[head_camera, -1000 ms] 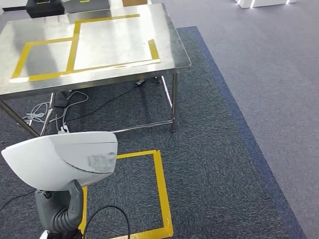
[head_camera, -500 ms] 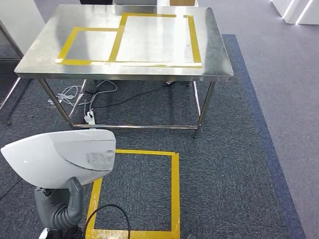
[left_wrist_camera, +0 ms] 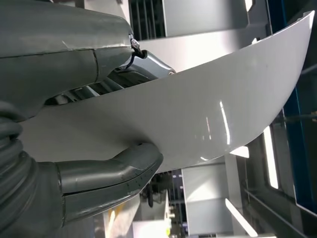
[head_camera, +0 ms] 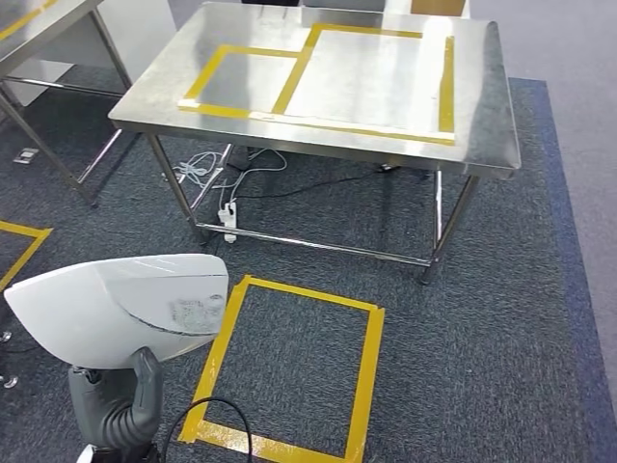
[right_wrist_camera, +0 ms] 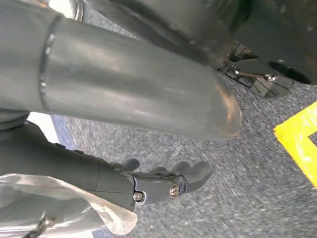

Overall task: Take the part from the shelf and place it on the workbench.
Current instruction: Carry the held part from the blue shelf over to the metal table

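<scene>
Near and to the left, the left hand holds the white curved part from below, with the thumb and fingers pressed on its two faces. The right hand hangs over the carpet with fingers loosely extended, holding nothing. Ahead lies a yellow tape square on the floor, and farther the steel workbench with yellow tape frames.

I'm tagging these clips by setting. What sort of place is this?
Probably an indoor robot test or workshop area: a steel workbench marked with yellow tape, a taped square on grey carpet, and loose cables under the bench. The left hand holds a white part.
</scene>
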Controlling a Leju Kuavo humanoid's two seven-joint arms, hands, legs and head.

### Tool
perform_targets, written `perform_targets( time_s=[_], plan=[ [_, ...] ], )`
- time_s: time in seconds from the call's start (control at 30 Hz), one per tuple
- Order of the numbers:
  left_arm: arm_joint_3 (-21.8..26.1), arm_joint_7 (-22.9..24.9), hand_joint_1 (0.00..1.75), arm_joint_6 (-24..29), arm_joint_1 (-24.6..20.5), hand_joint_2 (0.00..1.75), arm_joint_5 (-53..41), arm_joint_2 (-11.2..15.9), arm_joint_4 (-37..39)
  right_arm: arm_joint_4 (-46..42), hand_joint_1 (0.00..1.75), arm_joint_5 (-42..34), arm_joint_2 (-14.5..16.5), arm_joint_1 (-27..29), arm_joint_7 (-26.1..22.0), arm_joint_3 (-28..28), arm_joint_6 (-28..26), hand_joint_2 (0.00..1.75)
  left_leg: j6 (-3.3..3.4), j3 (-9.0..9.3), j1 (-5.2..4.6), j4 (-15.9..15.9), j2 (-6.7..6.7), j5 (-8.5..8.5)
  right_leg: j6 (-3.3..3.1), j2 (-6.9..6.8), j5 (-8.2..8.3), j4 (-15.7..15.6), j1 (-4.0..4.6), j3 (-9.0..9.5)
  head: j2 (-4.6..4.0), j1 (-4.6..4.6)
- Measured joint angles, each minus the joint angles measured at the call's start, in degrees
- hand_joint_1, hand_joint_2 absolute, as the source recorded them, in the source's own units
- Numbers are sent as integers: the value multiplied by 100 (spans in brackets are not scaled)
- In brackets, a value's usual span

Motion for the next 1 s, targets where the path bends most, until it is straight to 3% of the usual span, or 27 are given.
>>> perform_targets(
  time_s=[0.03,0.07,0.13,0.2,0.27,0.33,0.4,0.47,0.5,0.53,0.6,0.67,0.7,0.8,0.87,0.97,1.0],
  plan=[
    [1,0,175,0,2,175,1,2,1,0,0,-1,-1,-6,1,-1,0,0,7,36,2,-65,11,100,1,-84,-13,1,6,13,0,-1],
    [1,0,175,0,3,175,1,4,2,0,0,-1,-1,-14,1,0,0,0,26,187,-2,-355,47,288,7,-162,-29,1,11,36,0,-2],
    [2,1,175,1,-3,175,1,6,3,1,0,-1,2,-20,0,1,1,0,97,604,-49,-1160,269,628,34,-294,-72,2,32,87,0,-2],
    [1,-7,175,3,-6,175,-10,7,4,2,0,-45,4,-28,-5,-1,20,0,166,811,-102,-1579,445,708,83,-393,-109,5,56,96,0,7],
    [5,-20,175,10,6,175,-24,10,4,2,0,-136,5,-62,-21,-10,63,0,215,814,-118,-1625,400,693,139,-471,-125,-10,63,124,0,15],
    [9,-39,175,19,18,175,-33,11,3,2,0,-197,6,-92,-37,-30,94,0,272,833,-96,-1682,337,719,198,-335,-207,62,50,116,0,30],
    [8,-57,175,21,15,175,-41,5,2,2,0,-211,7,-91,-44,-46,102,0,320,849,-63,-1721,284,741,238,-24,-475,519,35,-120,0,62],
    [7,-64,175,22,12,175,-43,2,3,3,0,-211,7,-67,-46,-60,105,0,345,847,-59,-1721,222,735,257,137,-751,1227,31,-502,0,81],
    [7,-66,175,22,14,175,-43,2,3,4,0,-207,7,-48,-46,-69,107,0,352,851,-61,-1719,190,730,265,155,-773,1451,30,-648,0,84],
    [7,-70,175,22,16,175,-42,3,4,5,0,-202,7,-33,-45,-78,107,0,353,857,-60,-1717,156,724,271,160,-685,1485,28,-708,0,85],
    [7,-80,175,22,21,175,-37,3,3,8,0,-191,7,-19,-48,-87,107,0,332,880,-52,-1703,96,703,268,160,-243,938,18,-531,0,86],
    [9,-87,175,22,25,175,-28,2,2,9,0,-185,7,-28,-60,-89,110,0,282,879,-63,-1668,59,672,245,176,41,276,17,-246,0,84],
    [9,-91,175,22,27,175,-23,2,2,9,0,-184,6,-31,-67,-89,113,0,253,867,-72,-1653,50,666,223,185,71,109,20,-167,0,79],
    [14,-98,175,20,33,175,-11,4,1,9,0,-182,5,-24,-77,-95,119,0,175,847,-70,-1637,40,669,133,194,63,49,29,-123,0,70],
    [15,-101,175,20,33,175,-5,8,-3,9,0,-181,6,-22,-79,-101,120,0,118,777,-59,-1432,44,520,72,184,76,27,11,-99,0,45],
    [14,-102,175,20,50,175,3,17,-7,9,0,-180,7,-19,-77,-104,125,0,48,305,-40,-385,48,13,21,160,68,20,7,-85,0,8],
    [13,-102,175,20,63,175,3,21,-7,9,0,-180,7,-15,-74,-105,126,0,41,162,-35,-90,49,-73,18,155,66,20,9,-84,0,9]
  ],
)
